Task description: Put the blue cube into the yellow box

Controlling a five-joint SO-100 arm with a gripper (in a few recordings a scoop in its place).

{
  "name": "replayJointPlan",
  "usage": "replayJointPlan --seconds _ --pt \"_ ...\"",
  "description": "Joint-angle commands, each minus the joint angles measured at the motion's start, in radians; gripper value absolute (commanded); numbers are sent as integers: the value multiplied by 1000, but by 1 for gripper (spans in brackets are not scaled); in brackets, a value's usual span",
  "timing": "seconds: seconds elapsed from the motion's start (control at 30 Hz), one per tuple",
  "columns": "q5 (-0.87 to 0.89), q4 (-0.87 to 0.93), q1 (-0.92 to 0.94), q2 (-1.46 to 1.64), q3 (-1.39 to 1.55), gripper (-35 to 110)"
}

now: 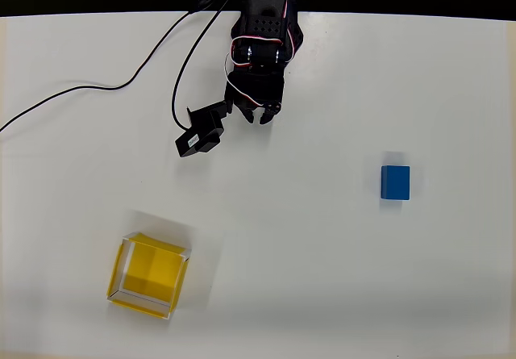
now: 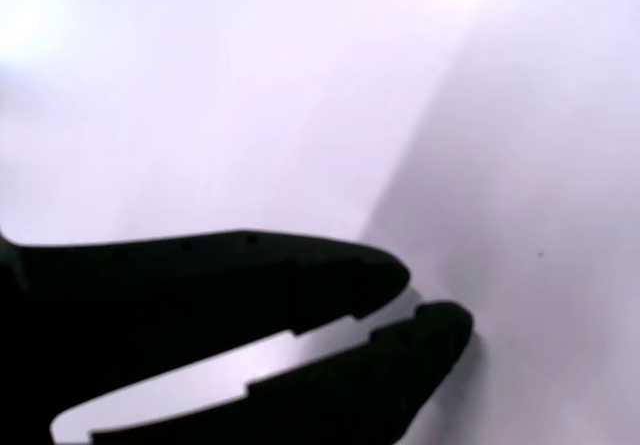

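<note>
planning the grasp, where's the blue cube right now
In the overhead view the blue cube sits alone on the table's right side, far from the yellow box at lower left.

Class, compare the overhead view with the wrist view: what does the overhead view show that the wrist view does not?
Overhead alone: the blue cube at the right, the yellow box at lower left, apart from each other, and black cables trailing from the arm. Wrist alone: a close look at the jaws, nearly shut, holding nothing. Both share the gripper and the white table.
</note>
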Motion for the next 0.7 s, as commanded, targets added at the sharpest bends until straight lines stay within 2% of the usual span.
replayJointPlan --seconds 0.0,0.67 --pt "-15 14 -21 28 28 5" --pt "-14 -11 -28 28 28 6"
